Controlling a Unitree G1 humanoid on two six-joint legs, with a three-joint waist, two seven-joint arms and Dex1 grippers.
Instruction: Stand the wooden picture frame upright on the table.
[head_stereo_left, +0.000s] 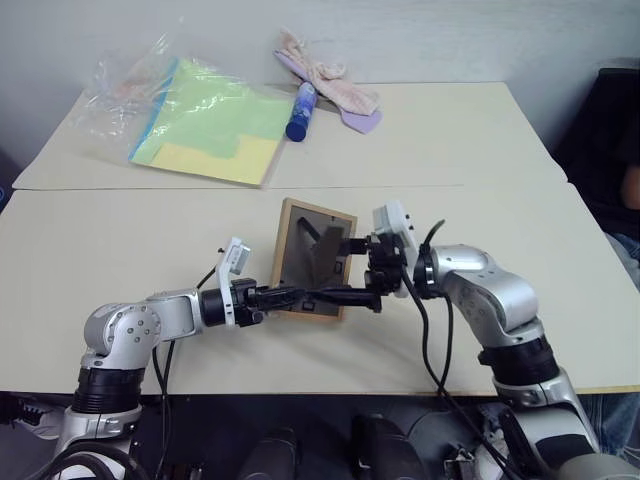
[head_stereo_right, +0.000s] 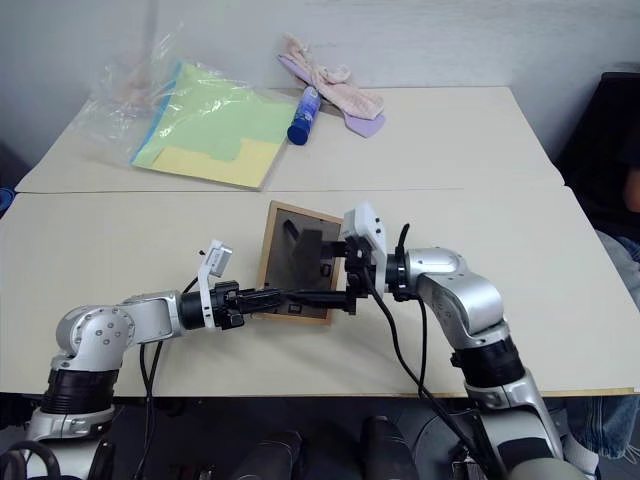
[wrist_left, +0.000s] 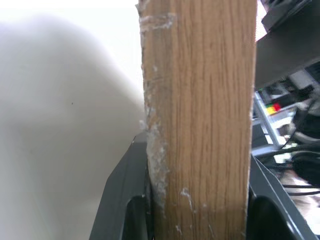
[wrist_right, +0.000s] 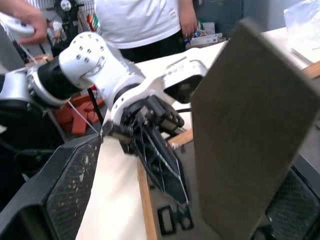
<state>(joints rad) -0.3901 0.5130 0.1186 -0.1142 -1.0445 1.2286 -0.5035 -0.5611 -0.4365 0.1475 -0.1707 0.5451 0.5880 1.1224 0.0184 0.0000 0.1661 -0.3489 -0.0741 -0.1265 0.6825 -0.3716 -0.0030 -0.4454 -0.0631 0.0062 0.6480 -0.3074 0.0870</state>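
Left gripper (head_stereo_left: 301, 303): fingers closed tight on the lower wooden edge of the wooden picture frame (head_stereo_left: 312, 259); in the left wrist view both black fingers (wrist_left: 127, 200) press the two faces of the wood.
Right gripper (head_stereo_left: 360, 250): fingers spread wide, level, pointing toward the frame's back; the fold-out stand (wrist_right: 250, 130) sits between the two pads, neither pad clearly touching it.
Frame, look: small rectangle, light wood border, dark grey back panel turned toward the camera; stand flap swung out from the back. Wood grain is scuffed, with whitish flecks along one edge. Picture side not visible.
Frame, place: held nearly flat, tilted, over the near part of the table (head_stereo_left: 120, 250), just this side of the seam, between the two arms. Its bottom edge is held clear of the tabletop.
Surface: pale cream tabletop, seam running across; pale wall behind.
Far side: clear plastic bag (head_stereo_left: 190, 115) lying flat, holding green and yellow sheets; blue bottle (head_stereo_left: 301, 111) beside it; pink cloth (head_stereo_left: 325, 70) on a lilac item.
Room: person in a white shirt (wrist_right: 135, 22) standing beyond the table, seen in the right wrist view.
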